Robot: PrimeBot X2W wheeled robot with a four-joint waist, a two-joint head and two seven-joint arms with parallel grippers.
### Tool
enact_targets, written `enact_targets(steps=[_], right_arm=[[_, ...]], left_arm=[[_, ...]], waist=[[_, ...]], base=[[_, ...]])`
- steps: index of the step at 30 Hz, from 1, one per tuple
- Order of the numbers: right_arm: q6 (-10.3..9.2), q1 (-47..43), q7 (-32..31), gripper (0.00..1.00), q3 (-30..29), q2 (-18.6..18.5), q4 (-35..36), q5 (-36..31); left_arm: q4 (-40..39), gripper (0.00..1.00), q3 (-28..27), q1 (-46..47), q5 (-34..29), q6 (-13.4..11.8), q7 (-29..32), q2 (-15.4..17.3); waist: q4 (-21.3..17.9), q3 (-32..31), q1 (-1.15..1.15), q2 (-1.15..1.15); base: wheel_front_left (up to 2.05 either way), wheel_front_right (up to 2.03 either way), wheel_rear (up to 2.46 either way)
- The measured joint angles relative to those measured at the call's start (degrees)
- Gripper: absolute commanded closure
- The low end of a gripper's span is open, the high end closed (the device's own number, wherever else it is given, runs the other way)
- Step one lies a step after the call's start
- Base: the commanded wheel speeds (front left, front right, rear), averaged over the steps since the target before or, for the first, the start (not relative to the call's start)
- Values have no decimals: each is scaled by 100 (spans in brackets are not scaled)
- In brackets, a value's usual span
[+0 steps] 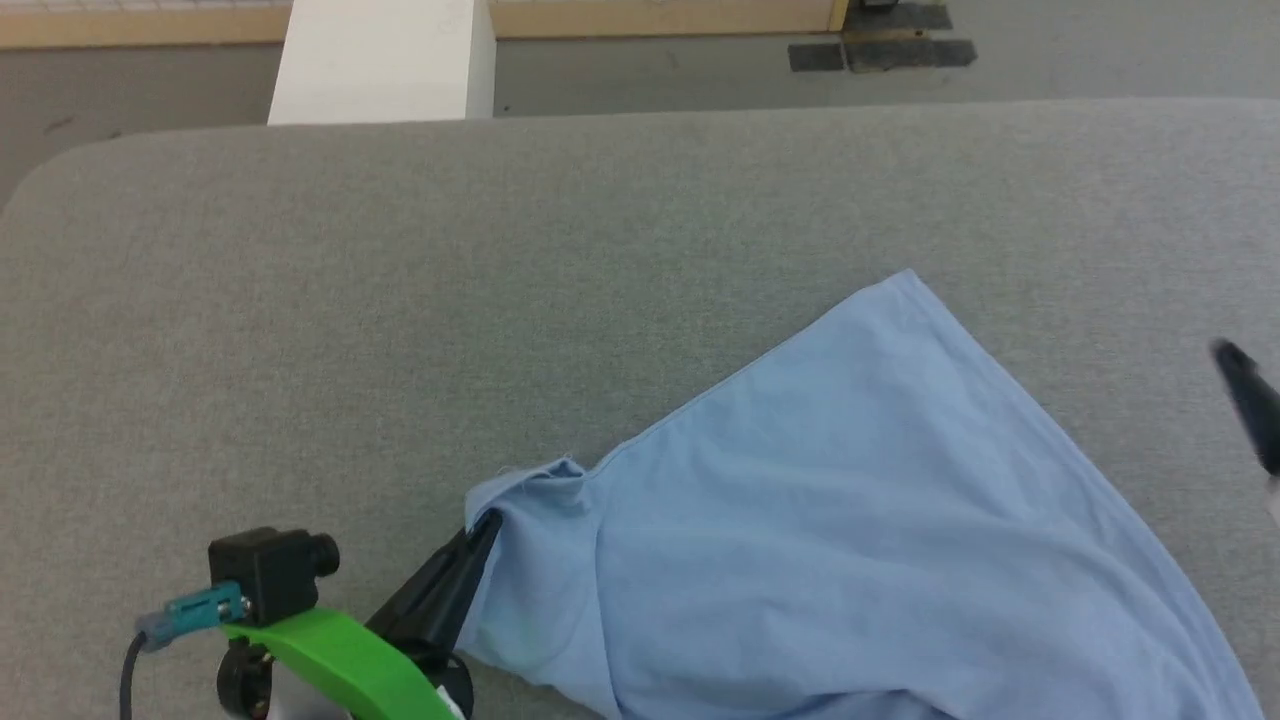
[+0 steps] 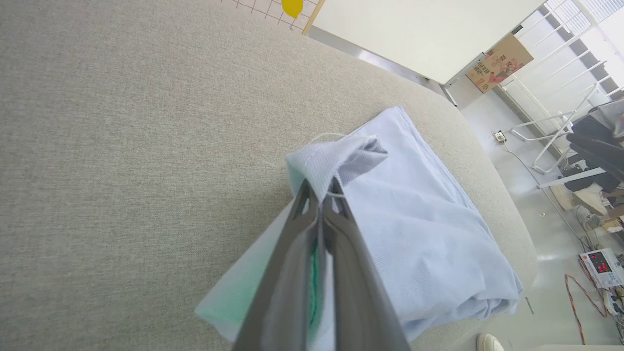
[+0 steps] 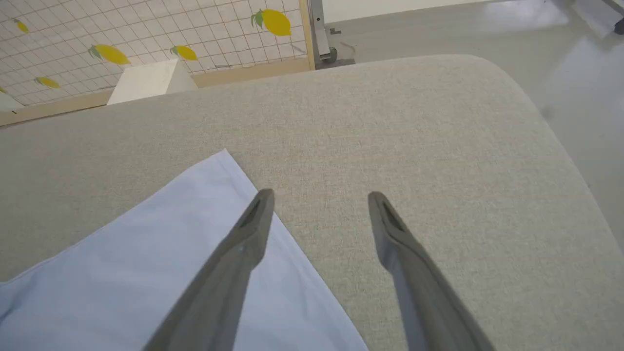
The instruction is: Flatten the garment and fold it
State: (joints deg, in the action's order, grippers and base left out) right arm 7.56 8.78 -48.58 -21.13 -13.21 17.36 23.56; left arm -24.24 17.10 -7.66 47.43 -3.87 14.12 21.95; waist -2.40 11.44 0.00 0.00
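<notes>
Position: garment (image 1: 850, 500) lies on the grey padded surface (image 1: 400, 300), near the robot, right of centre.
Left hold: left gripper (image 1: 485, 525) clamped on its bunched left edge.
Right side: right gripper (image 3: 319, 200), fingers apart, over its right edge.
Direction: one corner points away from the robot; long axis unclear.

A: Head cam: garment (image 1: 850, 520) cut off by bottom edge, below/right of left gripper (image 1: 487, 522). Cloth inside the pinch?
B: Hidden btwn pressed fingers (image 2: 302, 214), part unclear. Right gripper (image 3: 319, 195), head cam: one blurred finger (image 1: 1248, 395) at frame edge, rest cut off.
</notes>
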Motion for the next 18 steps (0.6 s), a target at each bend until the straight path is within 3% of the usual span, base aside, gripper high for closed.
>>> enact_targets(steps=[4, 9, 18], right_arm=[[0, 929, -10, 0, 782, -193, -837, -229], [0, 1778, -55, 0, 1327, -149, -1890, -488], [0, 2536, -65, 0, 1715, -292, -3110, -781]], left_arm=[[40, 100, 76, 241, -18, 77, 34, -23], [132, 100, 240, 557, -74, 189, 69, -83], [299, 100, 399, 984, -200, 328, 89, -214]], waist=[[141, 223, 0, 0], [364, 532, 0, 0], [795, 1070, 0, 0]], base=[[0, 0, 0], [0, 0, 0], [0, 0, 0]])
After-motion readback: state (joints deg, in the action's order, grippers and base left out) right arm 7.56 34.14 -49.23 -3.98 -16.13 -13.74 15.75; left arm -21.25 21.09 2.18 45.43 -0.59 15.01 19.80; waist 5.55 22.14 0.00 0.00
